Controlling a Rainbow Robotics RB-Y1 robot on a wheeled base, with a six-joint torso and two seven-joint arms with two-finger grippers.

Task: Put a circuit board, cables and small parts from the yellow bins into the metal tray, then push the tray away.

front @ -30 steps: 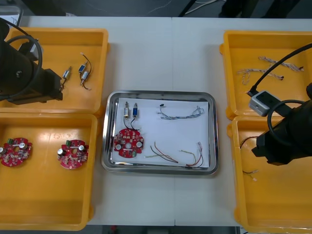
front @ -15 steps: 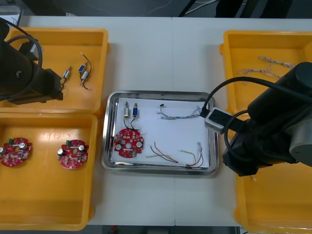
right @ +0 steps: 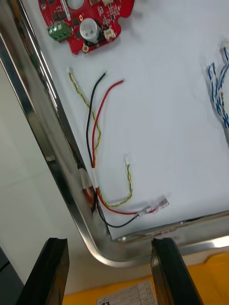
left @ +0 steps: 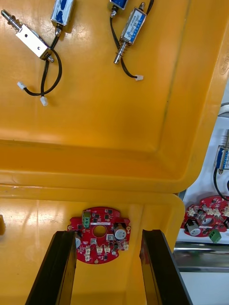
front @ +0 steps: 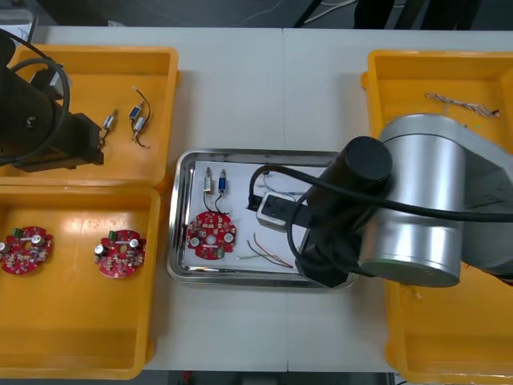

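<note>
The metal tray (front: pixel 180 241) lies mid-table with a white inside. It holds a red circuit board (front: pixel 211 235), two small metal parts (front: pixel 215 183) and red and yellow cables (front: pixel 268 253). My right arm (front: pixel 417 208) covers the tray's right half. In the right wrist view my right gripper (right: pixel 109 271) is open, hanging over the tray's rounded corner rim (right: pixel 47 157). Beyond it lie the red and yellow cables (right: pixel 95 138), the blue and white cable (right: pixel 217 90) and the board (right: pixel 88 24). My left gripper (left: pixel 109 271) is open over the far left bin, by its near edge.
Two yellow bins (front: pixel 80 321) flank the tray on the left: the near one holds two boards (front: pixel 120 253), the far one small metal parts (front: pixel 138 120). The far right bin (front: pixel 385 72) holds twisted cables (front: pixel 457 102). A yellow bin's edge (right: pixel 191 281) lies just behind the right fingers.
My right arm has swung left from over the right bins to over the tray's right half, covering the cables there. The left arm has stayed still.
</note>
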